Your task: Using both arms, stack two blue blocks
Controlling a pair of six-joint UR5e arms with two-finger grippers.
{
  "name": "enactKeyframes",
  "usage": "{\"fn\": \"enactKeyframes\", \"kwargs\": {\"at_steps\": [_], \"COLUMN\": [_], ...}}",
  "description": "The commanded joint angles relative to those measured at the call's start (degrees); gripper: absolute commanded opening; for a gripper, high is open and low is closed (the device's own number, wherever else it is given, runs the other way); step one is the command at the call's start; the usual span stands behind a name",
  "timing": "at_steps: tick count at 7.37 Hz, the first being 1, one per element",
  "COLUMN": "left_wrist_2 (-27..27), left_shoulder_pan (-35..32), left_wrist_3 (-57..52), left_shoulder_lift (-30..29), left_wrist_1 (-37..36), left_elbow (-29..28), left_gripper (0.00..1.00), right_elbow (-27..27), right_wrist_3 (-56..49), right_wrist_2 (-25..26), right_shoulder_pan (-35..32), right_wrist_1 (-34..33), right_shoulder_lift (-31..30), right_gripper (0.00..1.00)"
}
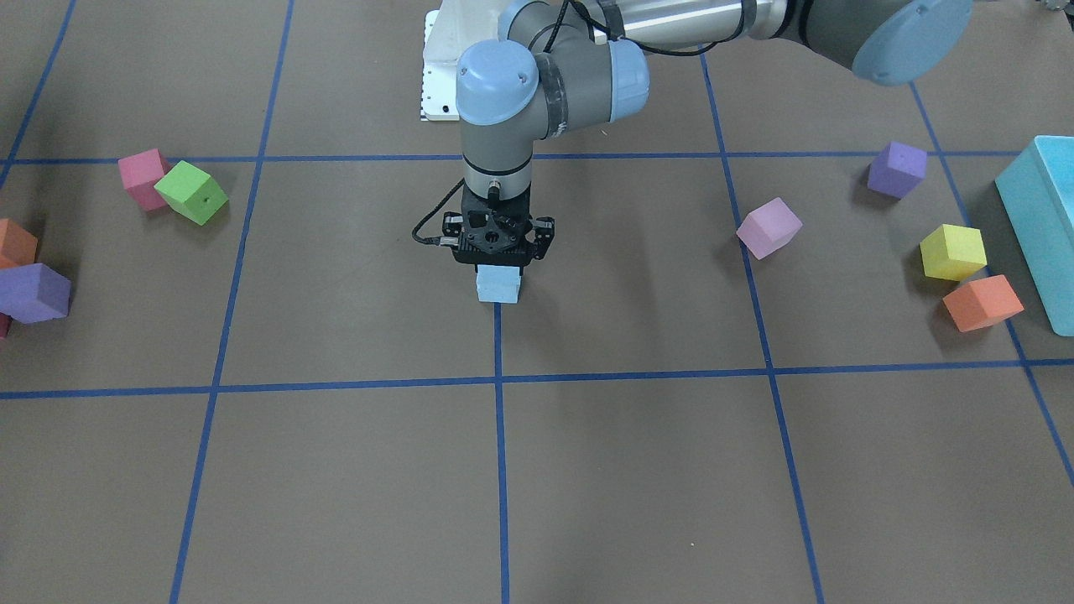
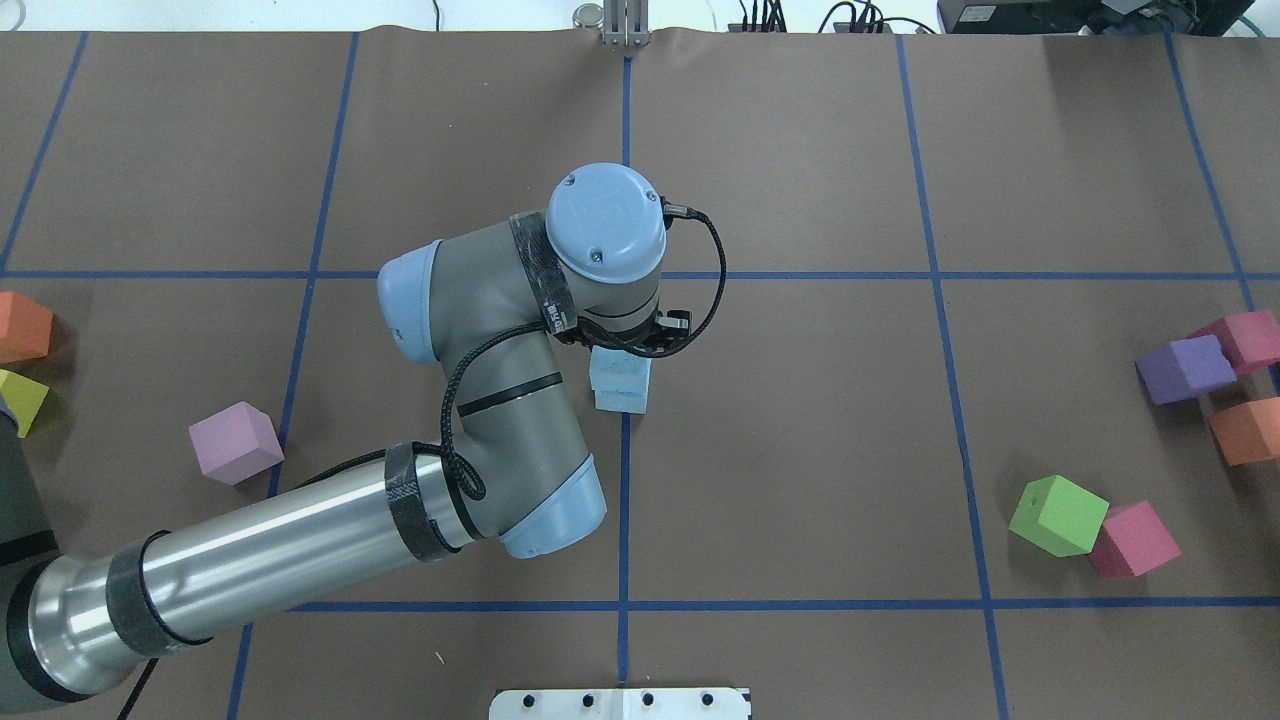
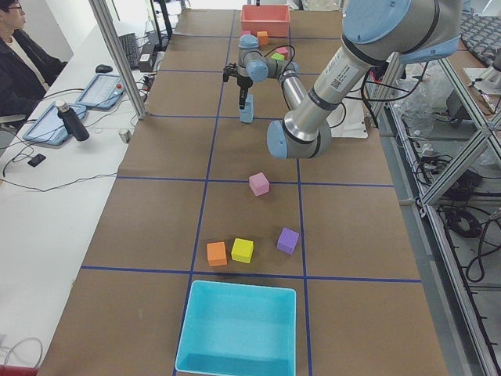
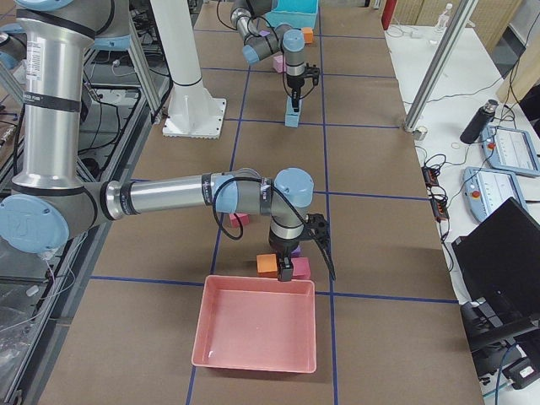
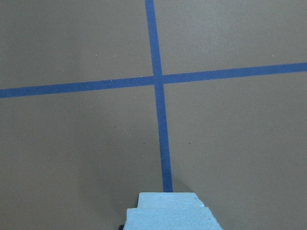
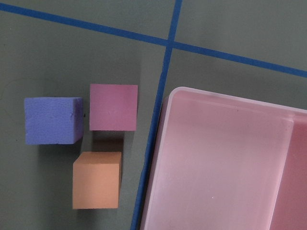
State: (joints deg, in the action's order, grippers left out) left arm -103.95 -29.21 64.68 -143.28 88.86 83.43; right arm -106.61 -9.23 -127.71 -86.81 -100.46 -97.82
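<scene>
Nearest the left wrist camera stood the blue blocks, one upon the other, the upper slightly offset, on a blue tape line. The left gripper sat directly over the stack, low enough to hide its top. Its fingers were pinching the upper block.

The brown table lay open on every side of the stack. Loose cubes were confined to the two ends, the green cube among them.

The right gripper hung above three cubes set close together: purple cube, magenta cube and orange cube. It showed only in a side view, so whether it was open or closed could not be told.

The pink tray lay just beside the magenta cube, with a tape line between them, and its pale floor was in plain view.

The teal box sat at the opposite end of the table. The yellow cube lay near its rim, outside it.
</scene>
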Motion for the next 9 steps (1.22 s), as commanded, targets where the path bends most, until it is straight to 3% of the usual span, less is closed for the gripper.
{"fn": "enactKeyframes", "kwargs": {"at_steps": [1,2,4,6,9], "left_wrist_2": [-0.02,-0.02,-0.02,-0.02,-1.07], "left_shoulder_pan": [0.12,0.12,0.12,0.12,-0.67], "left_wrist_3": [-0.08,-0.43,-0.52,-0.52,-0.52], "left_shoulder_lift": [0.1,0.11,0.02,0.28,0.37], "left_wrist_1": [0.0,0.0,0.17,2.62,1.85], "left_elbow": [-0.37,-0.54,-0.55,-0.46,2.42], "left_gripper": [0.24,0.31,0.68,0.97,0.98], "right_elbow": [0.0,0.0,0.44,0.44,0.44], "right_wrist_3": [0.0,0.0,0.0,0.0,0.0], "right_wrist_2": [0.0,0.0,0.0,0.0,0.0], "right_shoulder_pan": [0.06,0.06,0.06,0.06,0.06], "right_wrist_1": [-0.08,-0.08,0.0,0.0,0.0], "right_shoulder_lift": [0.0,0.0,0.0,0.0,0.0], "right_gripper": [1.0,1.0,1.0,1.0,1.0]}}
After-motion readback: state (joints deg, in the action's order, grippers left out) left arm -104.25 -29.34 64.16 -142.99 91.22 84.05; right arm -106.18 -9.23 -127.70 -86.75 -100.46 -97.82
